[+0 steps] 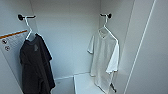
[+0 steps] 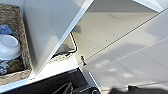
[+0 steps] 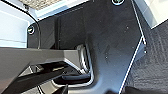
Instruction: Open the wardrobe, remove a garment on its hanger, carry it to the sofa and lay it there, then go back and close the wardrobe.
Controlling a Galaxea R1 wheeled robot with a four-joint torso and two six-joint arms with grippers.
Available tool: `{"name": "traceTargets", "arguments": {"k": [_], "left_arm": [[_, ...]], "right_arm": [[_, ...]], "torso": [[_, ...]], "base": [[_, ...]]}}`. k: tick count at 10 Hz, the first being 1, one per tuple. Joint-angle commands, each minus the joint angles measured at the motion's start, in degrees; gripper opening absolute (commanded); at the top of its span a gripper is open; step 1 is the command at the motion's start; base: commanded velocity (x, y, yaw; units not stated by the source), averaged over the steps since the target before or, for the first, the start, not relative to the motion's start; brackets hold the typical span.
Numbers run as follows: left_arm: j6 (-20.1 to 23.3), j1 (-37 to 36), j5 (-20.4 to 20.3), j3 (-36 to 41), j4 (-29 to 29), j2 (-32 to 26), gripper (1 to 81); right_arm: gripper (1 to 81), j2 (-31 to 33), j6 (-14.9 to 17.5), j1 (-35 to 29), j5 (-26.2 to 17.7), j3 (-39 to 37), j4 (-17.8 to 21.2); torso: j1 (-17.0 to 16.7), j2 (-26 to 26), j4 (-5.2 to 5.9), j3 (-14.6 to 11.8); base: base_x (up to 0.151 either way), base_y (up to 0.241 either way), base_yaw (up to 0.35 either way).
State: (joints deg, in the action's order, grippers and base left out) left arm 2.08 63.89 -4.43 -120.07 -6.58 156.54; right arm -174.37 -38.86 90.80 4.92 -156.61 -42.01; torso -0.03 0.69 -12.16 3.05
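Head view: wardrobe (image 1: 75,37) open. White garment (image 1: 103,58) at 3 o'clock, on its hanger (image 1: 107,26) from a black peg (image 1: 106,15); black T-shirt (image 1: 35,66) at 9 o'clock. Advice: lift the hook clear of the peg, leaving the black shirt.

Left wrist view: woven basket (image 2: 23,45), white bowl (image 2: 8,47); gripper state cannot be told.

Right wrist view: dark carpet (image 3: 150,65); gripper open.

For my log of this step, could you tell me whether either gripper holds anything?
The right gripper holds nothing; for the left, it cannot be told. The white T-shirt hangs on its hanger from a peg.
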Motion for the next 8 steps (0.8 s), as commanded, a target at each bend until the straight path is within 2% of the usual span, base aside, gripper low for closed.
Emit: {"name": "traceTargets", "arguments": {"k": [1, 3, 5, 8], "left_arm": [[0.11, -9.61, 5.22, 6.07, -1.94, -0.87, 81.1], [0.11, -12.58, 6.53, 7.39, -1.5, -0.61, 81.1], [0.02, -17.42, 10.04, 11.76, -1.59, -1.31, 81.1], [-0.06, -22.18, 12.25, 18.28, -2.21, -2.37, 81.1]], "right_arm": [[81.1, 0.14, 0.02, -2.5, -2.38, 0.0, 0.17], [81.1, 0.05, 0.02, -2.76, -2.55, 0.0, 0.08], [81.1, 0.05, 0.02, -3.12, -2.82, 0.0, 0.0], [81.1, 0.05, 0.02, -3.12, -2.82, -0.09, -0.09]], "torso": [[0.03, 0.0, 0.0, 0.0], [0.03, 0.0, 0.0, 0.0], [0.03, 0.0, 0.0, 0.02], [0.03, -0.02, 0.0, 0.04]], "base": [[0.0, 0.0, 0.0], [0.0, 0.0, 0.0], [0.0, 0.0, 0.0], [0.0, 0.0, 0.0]]}}
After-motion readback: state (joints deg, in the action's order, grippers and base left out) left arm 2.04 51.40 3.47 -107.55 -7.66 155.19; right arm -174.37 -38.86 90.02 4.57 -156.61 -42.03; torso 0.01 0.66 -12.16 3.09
